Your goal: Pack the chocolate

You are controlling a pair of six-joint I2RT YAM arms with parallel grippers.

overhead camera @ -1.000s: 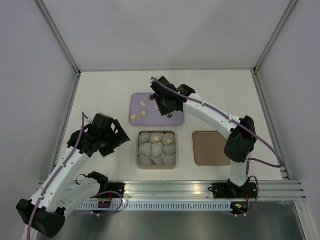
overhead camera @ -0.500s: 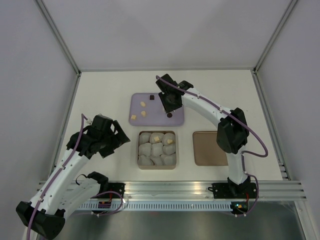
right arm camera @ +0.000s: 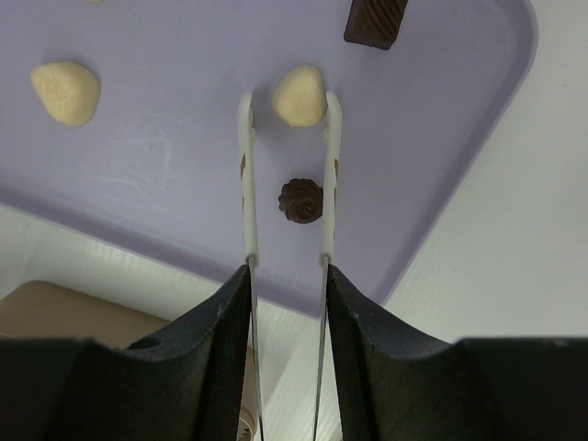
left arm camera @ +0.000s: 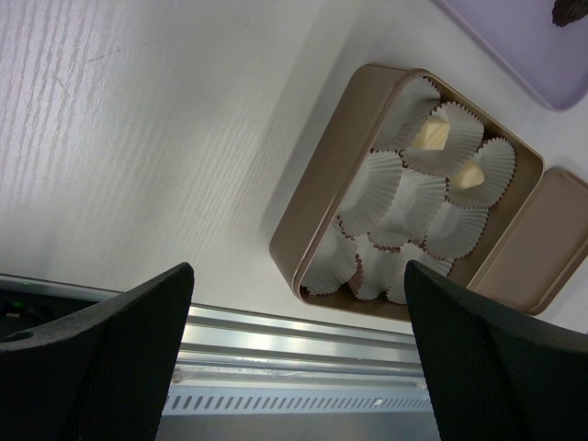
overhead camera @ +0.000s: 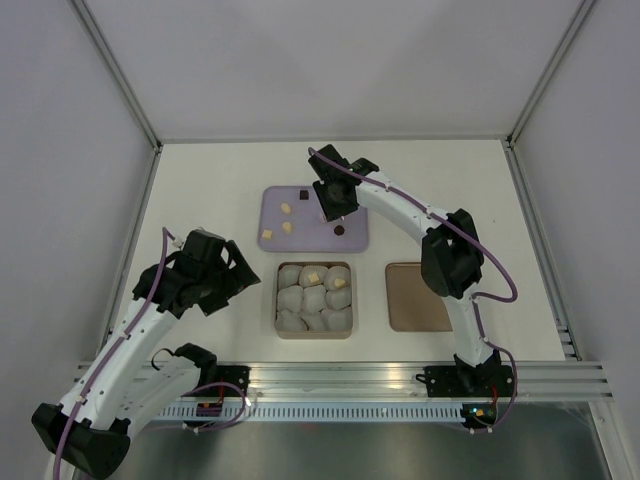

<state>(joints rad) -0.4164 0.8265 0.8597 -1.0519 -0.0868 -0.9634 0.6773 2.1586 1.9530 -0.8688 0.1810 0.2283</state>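
The chocolate [overhead camera: 288,227] is tiny bite-size pieces in two colours: pale cream-yellow lumps with soft corners, and dark brown ones. Two are dark, a ridged dark block [right arm camera: 375,20] and a round fluted dark button [right arm camera: 301,200], both on the flat lilac tray [overhead camera: 277,198]. Six are cream. Four lie on the tray: three loose lumps [overhead camera: 267,234] toward its left end and a fourth cream lump [right arm camera: 299,95] nearer the middle, mostly hidden from overhead. The other two cream pieces [left arm camera: 430,136] sit in neighbouring white pleated paper cups [left arm camera: 390,179] on the far side of the tan square box [left arm camera: 317,175], which holds what looks like nine cups. One flat brown lid [overhead camera: 420,296] lies right of the box, apart from it.

The right gripper [right arm camera: 289,96] has its thin white fingers [right arm camera: 248,184] spread, tips flanking the fourth cream lump, a gap showing on one side. The left gripper [left arm camera: 296,274] gapes wide, holding nothing, left of the box.
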